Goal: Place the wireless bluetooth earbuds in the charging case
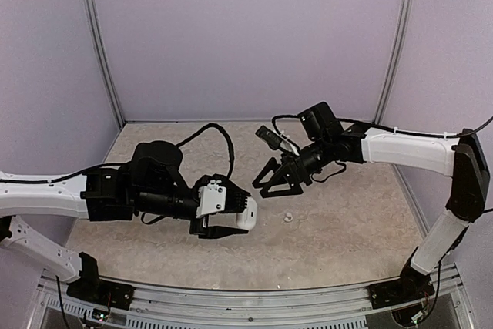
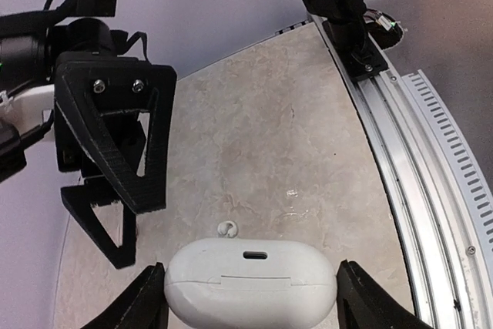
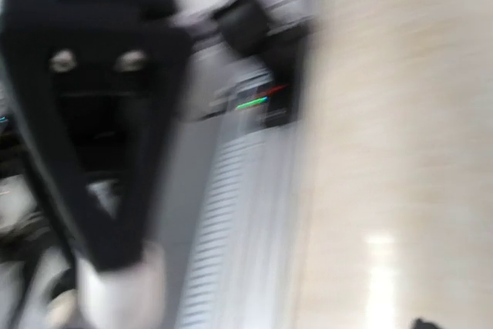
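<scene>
My left gripper (image 1: pixel 233 212) is shut on a white pebble-shaped charging case (image 1: pixel 246 213), held high over the table. In the left wrist view the case (image 2: pixel 250 279) fills the space between my fingers (image 2: pixel 142 302), its port facing the camera and its lid seam closed. One tiny pale earbud (image 1: pixel 288 217) lies on the table just right of the case; it also shows just beyond the case in the left wrist view (image 2: pixel 227 229). My right gripper (image 1: pixel 276 180) is open and empty, above and behind the earbud. The right wrist view is motion-blurred. Other earbuds are out of view.
The beige table (image 1: pixel 339 236) is walled by lilac panels. A metal rail (image 2: pixel 416 152) runs along the near edge with the arm bases. The right gripper's black fingers (image 2: pixel 115 159) hang close to the right of the case.
</scene>
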Controlling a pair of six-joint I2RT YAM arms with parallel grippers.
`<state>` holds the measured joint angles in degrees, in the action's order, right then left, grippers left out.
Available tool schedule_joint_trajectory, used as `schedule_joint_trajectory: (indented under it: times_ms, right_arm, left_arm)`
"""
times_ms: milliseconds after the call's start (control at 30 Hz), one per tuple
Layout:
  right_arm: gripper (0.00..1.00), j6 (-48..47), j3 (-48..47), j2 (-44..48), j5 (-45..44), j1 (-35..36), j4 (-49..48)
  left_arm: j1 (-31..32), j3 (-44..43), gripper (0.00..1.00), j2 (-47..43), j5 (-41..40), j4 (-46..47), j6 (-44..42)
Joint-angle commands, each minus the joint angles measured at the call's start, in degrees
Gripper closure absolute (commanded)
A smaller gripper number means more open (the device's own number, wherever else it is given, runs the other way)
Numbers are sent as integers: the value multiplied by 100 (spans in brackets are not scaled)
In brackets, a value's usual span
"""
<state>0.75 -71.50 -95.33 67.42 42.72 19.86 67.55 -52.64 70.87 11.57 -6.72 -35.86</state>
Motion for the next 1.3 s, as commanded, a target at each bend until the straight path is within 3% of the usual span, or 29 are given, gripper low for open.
schedule_joint_trajectory:
  times_ms: [0, 167, 333, 533, 600, 700, 867, 1067, 1267]
  right_arm:
    - [1, -4, 153, 887, -1842, -474, -368]
    - [0, -580, 797, 1839, -3837, -472, -1339]
    - [1, -1160, 1625, 2727, -4180, -474, -2481]
    - [1, -1666, 1799, 3031, -4001, -416, -2305]
    - [0, -1980, 1847, 3025, -4332, -123, -2169]
    - [0, -2776, 2144, 3048, -5527, 715, -2244]
    - [10, -3428, 2432, 3067, -6858, 1508, -2678]
    - [26, -3969, 2536, 2987, -7691, 1949, -3319]
    - [32, -4417, 2589, 2791, -7785, 2167, -3759]
  left_arm:
    - [-319, 73, 45, -161, 243, 621, 859]
    - [-693, 33, 46, -97, 573, 1039, 1587]
    - [-948, -143, 46, 25, 763, 1120, 2193]
    - [-1221, -431, 48, 165, 985, 1153, 3033]
    - [-1290, -541, 49, 231, 1004, 1160, 3320]
    - [-1367, -816, 51, 395, 956, 1037, 3817]
    - [-1501, -1143, 53, 644, 957, 878, 4525]
    - [-1620, -1365, 54, 845, 1027, 882, 5270]
    - [-1639, -1482, 54, 971, 1185, 900, 5691]
